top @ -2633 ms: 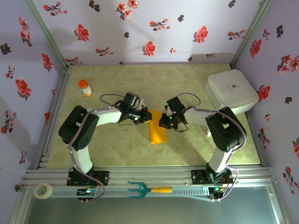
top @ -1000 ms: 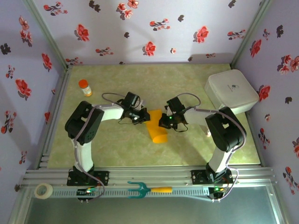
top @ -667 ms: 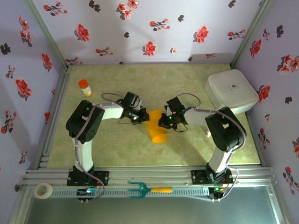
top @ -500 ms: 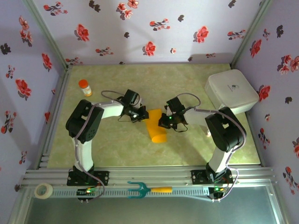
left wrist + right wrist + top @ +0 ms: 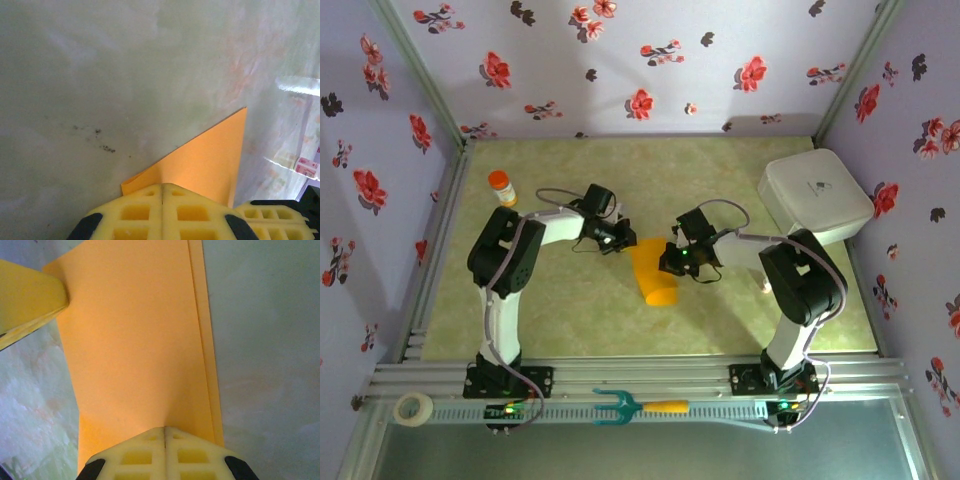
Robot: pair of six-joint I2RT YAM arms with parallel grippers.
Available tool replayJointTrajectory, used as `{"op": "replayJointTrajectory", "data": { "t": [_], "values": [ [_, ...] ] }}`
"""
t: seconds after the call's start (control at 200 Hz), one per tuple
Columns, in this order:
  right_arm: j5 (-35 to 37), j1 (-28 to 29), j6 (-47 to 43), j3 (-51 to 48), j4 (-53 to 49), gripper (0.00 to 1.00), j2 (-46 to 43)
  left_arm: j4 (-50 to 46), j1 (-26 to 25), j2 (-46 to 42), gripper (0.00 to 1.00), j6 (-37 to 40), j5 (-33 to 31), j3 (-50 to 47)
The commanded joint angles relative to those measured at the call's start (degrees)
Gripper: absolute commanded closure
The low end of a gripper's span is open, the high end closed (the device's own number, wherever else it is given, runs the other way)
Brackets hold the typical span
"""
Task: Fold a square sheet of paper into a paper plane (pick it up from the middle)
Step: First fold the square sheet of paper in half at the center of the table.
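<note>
Top external: my left gripper (image 5: 619, 240) has pulled back, bowing the folded square sheet of paper (image 5: 655, 275).
It and my right gripper (image 5: 669, 262) are both clamped on it; next crease looks underway.

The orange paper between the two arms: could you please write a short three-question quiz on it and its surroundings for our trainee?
1. True or false: the left gripper is shut on the square sheet of paper.
2. What lies on the near rail? A) teal fork B) bottle C) white case
3. Fill in: the right gripper is ____ on the square sheet of paper.
Key: 1 true; 2 A; 3 shut.
</note>
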Motion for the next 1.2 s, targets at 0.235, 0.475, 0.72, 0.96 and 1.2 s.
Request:
{"op": "replayJointTrajectory", "data": {
  "t": [0.235, 0.475, 0.72, 0.96, 1.2],
  "values": [
    [4.0, -0.2, 0.4, -2.6, -5.4, 1.00, 2.7, -4.6, 2.0, 2.3, 1.00, -0.2, -9.5, 2.6],
    [3.8, -0.2, 0.4, -2.6, -5.4, 1.00, 2.8, -5.3, 3.1, 3.4, 1.00, -2.1, -10.8, 4.8],
    [3.7, 0.0, 1.4, -2.6, -4.7, 1.00, 2.5, -11.2, 3.2, 2.5, 1.00, -1.8, -14.8, 8.7],
    [4.2, 0.3, 3.4, -3.4, -2.8, 1.00, 2.3, -15.1, 2.3, -3.2, 1.00, -0.5, -16.6, 9.9],
    [5.3, 0.4, 3.9, -4.0, -2.4, 1.00, 1.8, -8.7, -3.1, -12.5, 1.00, -2.1, -9.1, 0.0]
  ]
}}
